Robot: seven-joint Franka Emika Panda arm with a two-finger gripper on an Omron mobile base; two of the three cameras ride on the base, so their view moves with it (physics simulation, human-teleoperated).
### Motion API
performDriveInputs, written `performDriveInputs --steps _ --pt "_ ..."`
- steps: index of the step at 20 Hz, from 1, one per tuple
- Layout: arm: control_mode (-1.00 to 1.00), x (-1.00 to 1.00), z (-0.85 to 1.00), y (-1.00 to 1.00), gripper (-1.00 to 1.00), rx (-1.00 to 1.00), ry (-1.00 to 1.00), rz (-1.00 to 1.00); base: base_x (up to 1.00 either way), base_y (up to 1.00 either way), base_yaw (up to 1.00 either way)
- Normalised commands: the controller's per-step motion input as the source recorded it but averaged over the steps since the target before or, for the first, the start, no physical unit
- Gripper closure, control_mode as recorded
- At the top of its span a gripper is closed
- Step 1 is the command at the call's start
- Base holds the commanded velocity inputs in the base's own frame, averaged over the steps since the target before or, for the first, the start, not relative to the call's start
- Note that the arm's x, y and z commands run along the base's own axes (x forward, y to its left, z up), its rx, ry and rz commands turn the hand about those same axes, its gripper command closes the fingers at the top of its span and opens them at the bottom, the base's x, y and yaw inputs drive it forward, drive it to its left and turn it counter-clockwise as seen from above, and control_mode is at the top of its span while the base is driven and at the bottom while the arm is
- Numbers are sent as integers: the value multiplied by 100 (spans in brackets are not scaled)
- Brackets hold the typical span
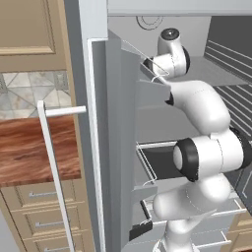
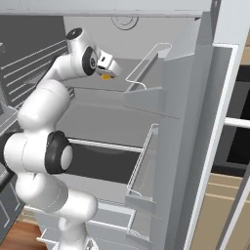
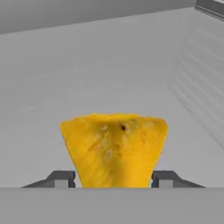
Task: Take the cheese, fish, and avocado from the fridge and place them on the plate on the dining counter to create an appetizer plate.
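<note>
Cheese (image 3: 114, 148) sits centre-bottom of the hand view, wedge narrowing toward the camera, resting on the grey fridge shelf (image 3: 109, 78). Hand (image 3: 114, 178) has one dark fingertip either side of the narrow end, part-open; tips look just beside or touching the wedge, cannot tell if the grip has bitten yet. Straddling it like that reads as the grasp step for the first item.

Right base view: hand (image 2: 108, 71) upper left of frame, reached into the fridge (image 2: 195, 122) at an upper shelf, a sliver of orange cheese (image 2: 105, 76) under it. Left base view: arm goes in at upper right, past the open door bins (image 1: 147, 162). Wood-topped table (image 1: 34, 147) at left middle.
</note>
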Motion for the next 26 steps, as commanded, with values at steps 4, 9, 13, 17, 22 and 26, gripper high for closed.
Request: performDriveInputs --steps 4,9,13,17,22,26 --pt "-100 2 -13 -4 100 0 -11 -1 0 0 0" --pt "-100 5 -1 -1 100 0 -3 0 0 0 0" --pt "-100 -59 0 -10 100 0 2 0 0 0 0" --pt "-100 -100 3 -6 100 0 6 3 0 0 0" --pt "-100 -100 0 -14 100 0 0 11 0 0 0" --pt "-100 -100 0 -13 100 0 0 16 0 0 0"
